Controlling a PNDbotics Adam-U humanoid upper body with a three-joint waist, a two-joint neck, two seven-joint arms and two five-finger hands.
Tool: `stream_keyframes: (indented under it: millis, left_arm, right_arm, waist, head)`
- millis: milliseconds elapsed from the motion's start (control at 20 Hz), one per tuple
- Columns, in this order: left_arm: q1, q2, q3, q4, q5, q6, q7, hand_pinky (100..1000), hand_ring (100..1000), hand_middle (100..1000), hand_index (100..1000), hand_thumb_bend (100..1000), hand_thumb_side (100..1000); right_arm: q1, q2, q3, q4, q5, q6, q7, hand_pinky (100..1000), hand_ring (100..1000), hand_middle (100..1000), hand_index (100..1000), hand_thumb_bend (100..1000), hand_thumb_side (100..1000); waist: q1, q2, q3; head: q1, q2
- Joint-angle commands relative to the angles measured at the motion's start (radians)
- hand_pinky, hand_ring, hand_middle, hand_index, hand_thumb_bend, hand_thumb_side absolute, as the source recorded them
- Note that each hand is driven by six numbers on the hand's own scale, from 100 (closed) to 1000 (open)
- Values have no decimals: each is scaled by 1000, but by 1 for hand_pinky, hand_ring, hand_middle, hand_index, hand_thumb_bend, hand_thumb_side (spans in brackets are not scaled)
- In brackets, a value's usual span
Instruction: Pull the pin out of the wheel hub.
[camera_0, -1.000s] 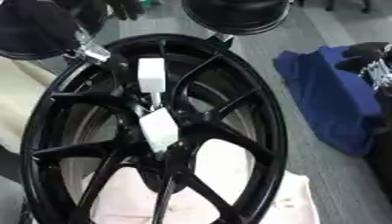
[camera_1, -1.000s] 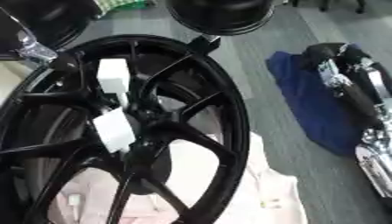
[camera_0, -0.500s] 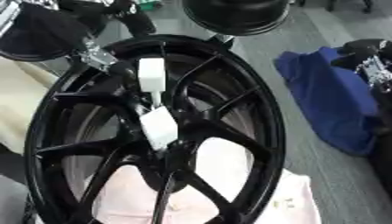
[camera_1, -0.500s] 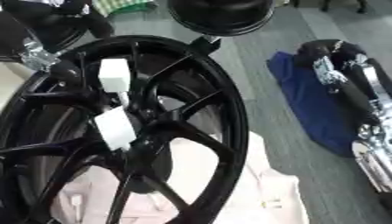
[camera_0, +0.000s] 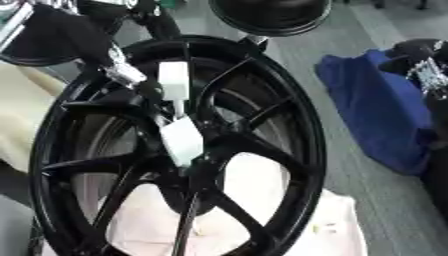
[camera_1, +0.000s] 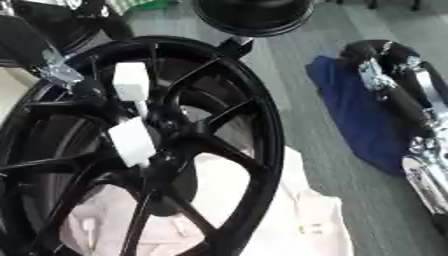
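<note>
Pin (camera_0: 176, 106) work centres on the black wheel hub (camera_0: 179, 150) that fills most of my view, lying tilted over a pale pink cloth (camera_0: 254, 210) with grey floor beyond. Two white blocks sit on the wheel: an upper white block (camera_0: 173, 81) near the rim and a lower white block (camera_0: 182, 140) at the middle where the spokes meet. A thin pale stem, which I take to be the pin, runs between them and looks seated in the wheel's centre.

My left hand (camera_0: 122, 75) comes in from the upper left, its silver parts lying against the rim just beside the upper white block. Whether its fingers are apart or together I cannot tell, since dark spokes and blur hide them.

My right hand (camera_1: 385, 70) shows at the right, over a blue cloth (camera_0: 372, 110), well apart from the wheel. Its black and silver fingers seem curled together with nothing in them, though the view there is poor.

A second dark round object (camera_0: 271, 15) stands at the far edge, just beyond the wheel's rim. A cream cloth (camera_0: 17, 120) lies beside the wheel on the left.
</note>
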Motion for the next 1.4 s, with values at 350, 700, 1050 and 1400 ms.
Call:
stream_keyframes:
  millis: [350,700,1050,1400]
  left_arm:
    - [-13,-6,-6,4,-133,48,-4,976,898,816,904,698,463]
    - [-8,-21,-13,16,-132,64,-4,971,863,752,852,701,472]
    - [-4,-30,-22,31,-117,58,-4,974,851,736,853,699,470]
    - [4,-37,-26,46,-123,57,-4,966,801,684,833,689,471]
  right_arm:
    - [-3,-18,-7,-16,-2,6,-3,818,667,648,683,113,519]
    - [-5,-13,-7,-16,-3,9,-4,818,667,648,683,112,521]
    - [-7,-10,-7,-16,-4,12,-5,819,667,648,683,112,522]
    - [-10,-6,-7,-16,-5,13,-6,819,667,648,682,111,523]
  waist:
    - [0,-18,0]
    - [2,-12,-2]
    - [6,-8,-2]
    - [9,-4,-6]
  head:
    - [4,6]
    - [7,8]
    - [9,11]
    - [14,16]
